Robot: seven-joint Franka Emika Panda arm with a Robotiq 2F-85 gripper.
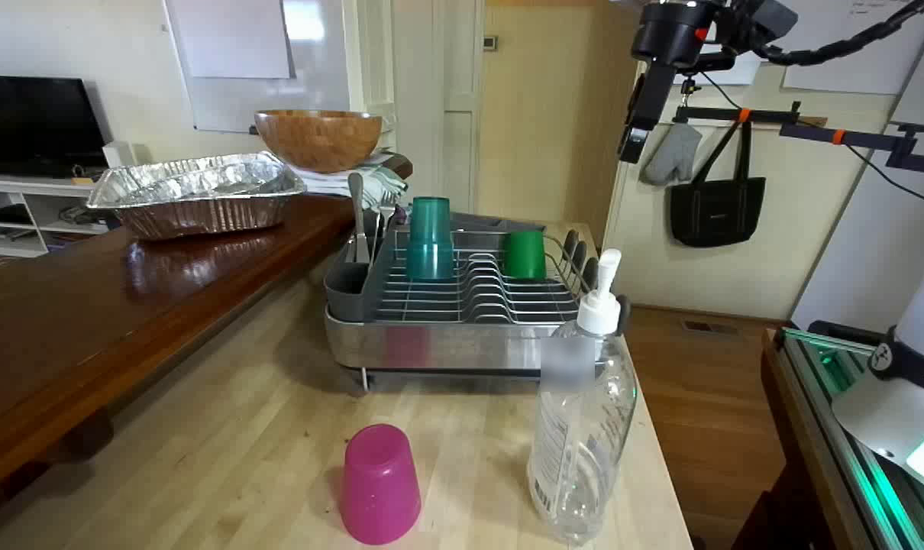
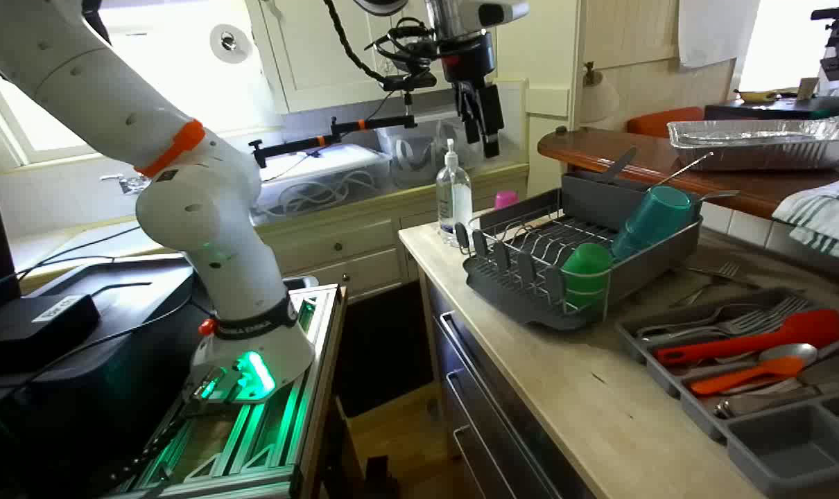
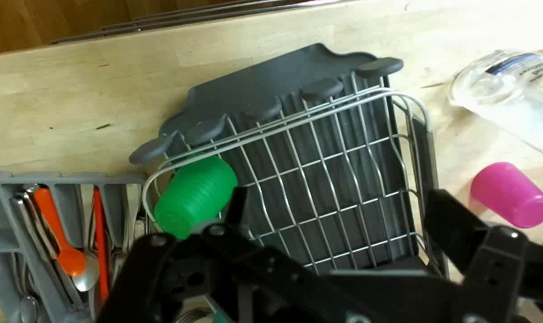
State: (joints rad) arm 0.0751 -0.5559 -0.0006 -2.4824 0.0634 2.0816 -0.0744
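Note:
My gripper [image 1: 633, 151] is open and empty, high above the counter. In an exterior view it [image 2: 482, 142] hangs apart from everything. In the wrist view its fingers [image 3: 342, 213] are spread wide over the grey wire dish rack [image 1: 447, 344]. A green cup [image 3: 195, 195] lies tilted in the rack corner, below the left finger. A teal cup [image 2: 652, 220] leans in the rack; in the wrist view it is mostly hidden. A pink cup [image 1: 380, 489] stands upside down on the counter beside the rack. A clear pump bottle [image 1: 580, 451] stands near the counter edge.
A grey cutlery tray [image 2: 787, 450] with utensils sits beside the rack. Forks lie near the rack. A foil pan [image 1: 195, 202] and a wooden bowl [image 1: 321, 141] are on the raised dark wood counter [image 1: 141, 321]. The rack's utensil holder [image 1: 347, 290] has cutlery standing up.

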